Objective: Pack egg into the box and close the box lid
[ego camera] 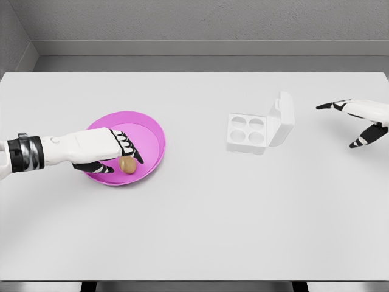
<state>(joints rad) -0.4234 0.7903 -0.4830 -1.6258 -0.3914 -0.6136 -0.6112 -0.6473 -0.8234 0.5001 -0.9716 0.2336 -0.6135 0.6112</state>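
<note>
A brown egg (127, 164) lies in a shallow pink bowl (151, 135) at the table's left. My left hand (119, 155) hovers over the bowl with its fingers arched around the egg, fingertips beside and above it; I cannot tell whether they touch it. To the right of centre stands a white egg box (248, 132) with several empty cups, its lid (283, 118) standing open on the right side. My right hand (358, 121) hangs at the right edge with fingers spread, holding nothing, well apart from the box.
The white table (200, 225) spans nearly the whole view, with its front edge near the bottom. A grey wall runs along the far side.
</note>
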